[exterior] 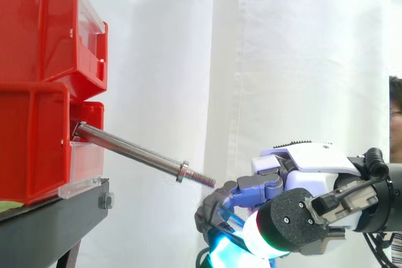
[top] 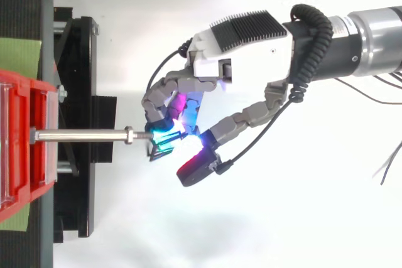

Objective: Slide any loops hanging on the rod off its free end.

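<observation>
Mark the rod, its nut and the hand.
rod (exterior: 129, 148): side view, middle of the shaft.
nut (top: 128, 135): top view, its body, near the threaded end.
hand (top: 239, 51): top view, white housing.

Steel rod (exterior: 132, 150), threaded free end lower

Underside of robot hand (exterior: 314, 162) below side view's edge; red bins (exterior: 38, 36) cropped at left.

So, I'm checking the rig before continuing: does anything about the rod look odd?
Yes: the rod slopes down from the red bin to its free end, and its shaft is bare except a nut near the tip.
</observation>
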You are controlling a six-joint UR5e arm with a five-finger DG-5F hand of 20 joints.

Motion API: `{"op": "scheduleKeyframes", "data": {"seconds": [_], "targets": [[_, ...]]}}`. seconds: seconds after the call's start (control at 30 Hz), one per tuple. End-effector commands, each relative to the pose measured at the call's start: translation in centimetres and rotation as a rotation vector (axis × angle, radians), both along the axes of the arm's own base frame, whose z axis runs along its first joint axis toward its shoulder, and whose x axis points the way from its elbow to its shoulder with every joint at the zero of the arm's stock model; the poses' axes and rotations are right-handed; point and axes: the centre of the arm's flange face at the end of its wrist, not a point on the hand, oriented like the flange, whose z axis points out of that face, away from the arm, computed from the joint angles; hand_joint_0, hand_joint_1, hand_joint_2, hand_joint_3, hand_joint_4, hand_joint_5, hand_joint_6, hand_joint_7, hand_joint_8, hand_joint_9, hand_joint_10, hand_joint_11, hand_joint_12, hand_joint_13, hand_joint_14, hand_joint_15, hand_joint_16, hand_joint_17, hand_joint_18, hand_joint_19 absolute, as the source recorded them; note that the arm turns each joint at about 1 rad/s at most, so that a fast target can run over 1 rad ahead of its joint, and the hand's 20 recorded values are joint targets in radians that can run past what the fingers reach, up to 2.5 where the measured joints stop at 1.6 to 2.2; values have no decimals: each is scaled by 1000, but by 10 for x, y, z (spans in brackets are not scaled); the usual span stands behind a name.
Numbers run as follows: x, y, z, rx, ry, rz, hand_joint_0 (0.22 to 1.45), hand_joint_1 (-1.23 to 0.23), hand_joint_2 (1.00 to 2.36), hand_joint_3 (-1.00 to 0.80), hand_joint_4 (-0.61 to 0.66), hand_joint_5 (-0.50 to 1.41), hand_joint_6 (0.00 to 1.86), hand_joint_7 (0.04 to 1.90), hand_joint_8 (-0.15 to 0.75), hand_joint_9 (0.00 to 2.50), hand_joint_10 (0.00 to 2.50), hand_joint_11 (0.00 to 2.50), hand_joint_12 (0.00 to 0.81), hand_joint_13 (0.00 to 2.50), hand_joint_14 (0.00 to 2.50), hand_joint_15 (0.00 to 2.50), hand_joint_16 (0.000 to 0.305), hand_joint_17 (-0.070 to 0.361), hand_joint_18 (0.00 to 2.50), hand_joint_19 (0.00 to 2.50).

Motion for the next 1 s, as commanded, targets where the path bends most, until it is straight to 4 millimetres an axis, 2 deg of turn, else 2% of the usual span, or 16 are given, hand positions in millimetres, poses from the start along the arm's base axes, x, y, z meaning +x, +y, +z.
{"op": "scheduleKeyframes", "data": {"seconds": [0.0, 0.13, 0.2, 0.43, 0.7, 0.97], "targets": [[-6, -2, 9, 13, 38, -16, 633, -746, 1017, -114, 43, -139, 923, 1243, 328, 1171, 15, 546, 339, 930, 9, 252, 45, 102, 925, 466], [-10, -3, 16, 14, 64, -27, 632, -744, 1018, -116, 37, -139, 922, 1246, 330, 1168, 17, 546, 339, 926, 9, 258, 45, 101, 922, 468], [-14, -5, 26, 14, 79, -41, 636, -750, 1017, -127, 33, -142, 921, 1246, 327, 1158, 17, 545, 338, 922, 9, 261, 45, 101, 919, 470], [-21, -7, 39, 36, 119, -74, 675, -804, 1016, -230, 6, -160, 923, 1237, 300, 1117, 16, 559, 318, 894, 10, 263, 41, 92, 880, 477], [-27, -4, 65, 191, 157, -144, 701, -796, 1008, -393, 17, -174, 912, 1155, 284, 1080, 18, 555, 316, 889, 11, 256, 41, 92, 878, 464], [-28, -2, 66, 315, 184, -203, 710, -818, 1004, -442, 2, -178, 906, 1147, 282, 1064, 18, 543, 312, 881, 10, 252, 40, 91, 875, 456]]}}
